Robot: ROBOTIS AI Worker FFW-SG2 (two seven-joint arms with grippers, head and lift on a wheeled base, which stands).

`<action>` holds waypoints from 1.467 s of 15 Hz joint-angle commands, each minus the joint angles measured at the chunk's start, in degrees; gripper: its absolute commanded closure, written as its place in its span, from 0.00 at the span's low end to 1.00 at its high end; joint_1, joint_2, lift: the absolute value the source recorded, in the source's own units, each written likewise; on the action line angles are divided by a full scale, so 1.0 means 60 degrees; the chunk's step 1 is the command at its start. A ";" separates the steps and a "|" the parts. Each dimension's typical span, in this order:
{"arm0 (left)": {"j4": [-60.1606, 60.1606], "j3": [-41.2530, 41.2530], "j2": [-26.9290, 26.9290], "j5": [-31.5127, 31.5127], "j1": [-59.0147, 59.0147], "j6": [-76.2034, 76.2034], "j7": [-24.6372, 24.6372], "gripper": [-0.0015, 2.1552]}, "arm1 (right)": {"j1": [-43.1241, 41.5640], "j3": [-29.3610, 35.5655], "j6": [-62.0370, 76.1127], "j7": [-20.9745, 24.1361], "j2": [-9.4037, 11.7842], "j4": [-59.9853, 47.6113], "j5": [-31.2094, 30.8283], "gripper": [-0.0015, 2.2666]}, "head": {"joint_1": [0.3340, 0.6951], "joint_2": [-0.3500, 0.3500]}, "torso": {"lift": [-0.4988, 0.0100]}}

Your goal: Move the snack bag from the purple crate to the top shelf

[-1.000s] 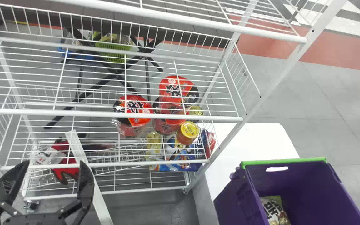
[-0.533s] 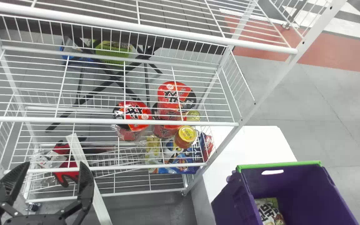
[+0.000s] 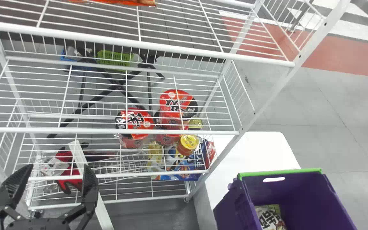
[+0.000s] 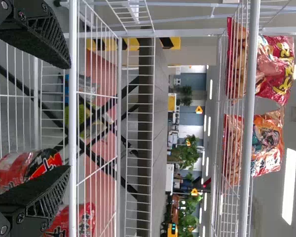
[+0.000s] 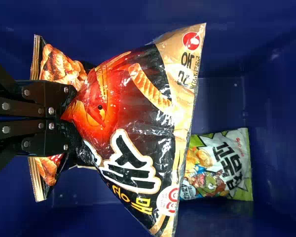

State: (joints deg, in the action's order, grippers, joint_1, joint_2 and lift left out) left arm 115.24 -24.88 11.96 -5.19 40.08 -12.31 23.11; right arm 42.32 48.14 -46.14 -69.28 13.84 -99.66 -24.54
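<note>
our right gripper's jaws (image 5: 66,118) are closed on the snack bag (image 5: 133,123), pinching its gathered, narrow part, with the wrap fanning outward past the tips to a broad crimped edge. we judge its long axis to run roughly on from the fingers, that edge lying across them. black and orange wrap (image 5: 59,66) shows on the wrist side too; we cannot tell whether it is this bag's other end or another bag. the right arm is plainly the nearer, inside the purple crate (image 3: 299,191), and farther out there lies a white and green bag (image 5: 219,165). our left gripper (image 3: 58,166) is parked, jaws wide and holding nothing, before the wire rack (image 3: 184,49). the coming move, we think, calls for a lift clear of the crate wall, then a carry across to the top shelf (image 4: 244,197), where a red bag (image 4: 276,69) and an orange bag (image 4: 269,143) sit; so narrow a pinch might slip. for labels, the held bag bears big white-edged lettering, smaller yellow characters and a red disc near the crimp.
</note>
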 commanded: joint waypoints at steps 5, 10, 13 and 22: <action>0.0130 -0.0042 0.0057 0.0000 0.0000 0.0082 0.0000 0.04 | -0.0023 0.0062 -0.0008 0.0003 -0.0007 -0.0030 0.0091 0.83 | 1.00 0.00 | 0.42; 0.0115 -0.0042 0.0057 0.0000 0.0000 0.0082 0.0015 0.04 | -0.0052 0.0077 -0.0008 0.0003 -0.0007 -0.0045 0.0135 0.83 | 1.00 0.00 | 0.46; 0.0115 -0.0042 0.0042 0.0000 0.0000 0.0082 0.0015 0.04 | -0.0052 0.0150 0.0080 -0.0011 -0.0007 -0.0045 0.0179 0.83 | 1.00 0.00 | 0.48; 0.0159 -0.0042 0.0027 -0.0088 0.0088 0.0053 0.0117 0.04 | -0.0067 0.0150 0.0431 0.0018 -0.0022 0.0117 0.0325 0.83 | 1.00 0.00 | 0.55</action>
State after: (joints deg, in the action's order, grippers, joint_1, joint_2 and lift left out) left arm 116.16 -25.14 12.21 -5.68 40.55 -11.99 23.82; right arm 41.99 49.06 -43.98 -69.17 13.71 -99.18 -22.71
